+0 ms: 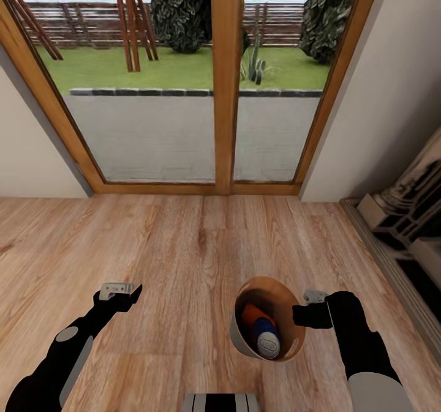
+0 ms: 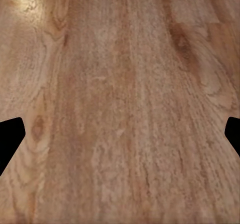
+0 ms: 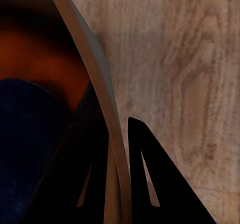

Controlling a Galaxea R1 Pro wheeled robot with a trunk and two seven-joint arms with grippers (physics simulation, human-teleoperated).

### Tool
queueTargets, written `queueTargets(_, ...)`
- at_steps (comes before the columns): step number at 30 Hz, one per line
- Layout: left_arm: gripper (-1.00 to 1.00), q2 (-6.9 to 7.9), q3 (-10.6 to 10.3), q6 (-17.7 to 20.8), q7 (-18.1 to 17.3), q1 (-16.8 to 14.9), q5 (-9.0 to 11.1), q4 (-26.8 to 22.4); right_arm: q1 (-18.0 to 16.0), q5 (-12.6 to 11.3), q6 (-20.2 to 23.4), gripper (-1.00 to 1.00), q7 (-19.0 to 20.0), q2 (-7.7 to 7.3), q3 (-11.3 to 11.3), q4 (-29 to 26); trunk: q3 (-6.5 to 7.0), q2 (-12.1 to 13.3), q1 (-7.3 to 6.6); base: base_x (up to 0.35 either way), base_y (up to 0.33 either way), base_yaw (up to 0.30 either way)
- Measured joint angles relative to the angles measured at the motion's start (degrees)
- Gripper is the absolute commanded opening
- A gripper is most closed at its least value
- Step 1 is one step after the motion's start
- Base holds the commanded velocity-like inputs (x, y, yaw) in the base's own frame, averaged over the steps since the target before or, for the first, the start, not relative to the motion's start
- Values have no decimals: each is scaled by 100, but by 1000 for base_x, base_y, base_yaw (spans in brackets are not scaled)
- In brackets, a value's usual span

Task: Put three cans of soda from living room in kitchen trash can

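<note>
The tash can (image 1: pixel 237 333) hangs tilted above the wood floor in the head view, pale outside and brown inside. An orange can of soda (image 1: pixel 250 315) and a dark blue can of soda with a pale top (image 1: pixel 267 338) lie inside it. My right gripper (image 1: pixel 300 315) is shut on the bin's right rim. In the right wrist view its fingers (image 3: pixel 150 179) pinch the thin rim (image 3: pixel 95 74), with the blue can (image 3: pixel 30 144) and orange can (image 3: pixel 35 49) behind it. My left gripper (image 1: pixel 130 292) is open and holds nothing; its wrist view shows the gripper (image 2: pixel 120 134) over bare planks.
Wood-framed glass doors (image 1: pixel 226 93) stand straight ahead, with a garden beyond. Pale walls flank them. A pale fireplace surround (image 1: pixel 407 216) runs along the right edge. Wood-plank floor (image 1: pixel 184 246) stretches between me and the doors.
</note>
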Motion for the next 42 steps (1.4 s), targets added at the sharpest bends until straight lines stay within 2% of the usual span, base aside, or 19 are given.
queueTargets(8,100,0,0,-47,-2,0,-16,8,1,13,-2,-100,0,4,0,8,-177,-10,21,0,0,0)
queueTargets(27,100,-2,-9,-59,-3,0,-25,21,0,-4,0,-100,0,6,0,9,-177,-11,21,0,0,0)
queueTargets(37,100,-1,-7,-60,-2,2,-26,20,-3,-19,26,-100,7,12,10,-35,-397,-25,45,0,0,0)
queueTargets(42,100,-2,-7,-60,-2,2,-26,20,-3,-7,27,-100,6,19,9,-40,-398,-25,44,0,0,0)
